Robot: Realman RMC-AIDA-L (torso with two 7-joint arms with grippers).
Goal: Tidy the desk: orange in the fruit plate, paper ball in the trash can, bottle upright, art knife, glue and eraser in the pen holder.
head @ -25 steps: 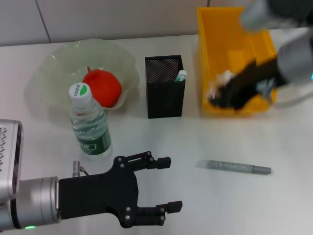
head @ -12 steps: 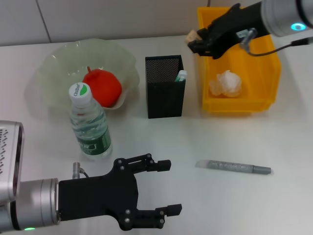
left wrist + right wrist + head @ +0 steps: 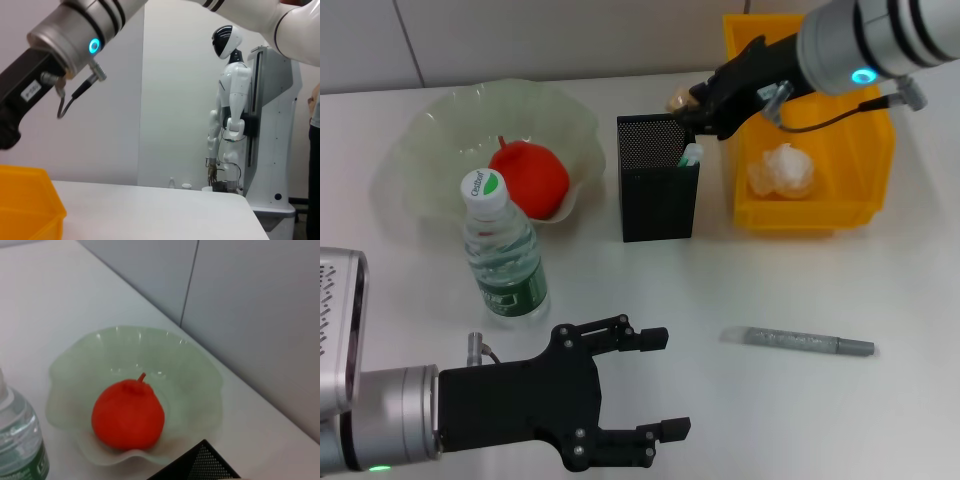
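My right gripper [image 3: 692, 106] hangs just above the back right corner of the black mesh pen holder [image 3: 657, 190], shut on a small beige eraser [image 3: 678, 98]. A glue stick [image 3: 690, 153] stands inside the holder. The grey art knife [image 3: 798, 341] lies flat on the table at front right. The orange [image 3: 528, 178] sits in the pale green fruit plate [image 3: 430, 140]; both also show in the right wrist view, the orange [image 3: 128, 414] in the plate [image 3: 185, 375]. The water bottle [image 3: 503, 250] stands upright. The paper ball [image 3: 782, 168] lies in the yellow bin [image 3: 750, 90]. My left gripper [image 3: 650, 385] is open and empty at the front.
The holder's corner [image 3: 200, 465] and the bottle [image 3: 20, 445] show in the right wrist view. The left wrist view shows my right arm [image 3: 55, 55], the bin's corner [image 3: 25, 205] and a white humanoid robot [image 3: 230, 105] beyond the table.
My right gripper has risen out of the yellow bin and moved left to above the pen holder, carrying the eraser. The paper ball stays in the bin. The left arm has not moved.
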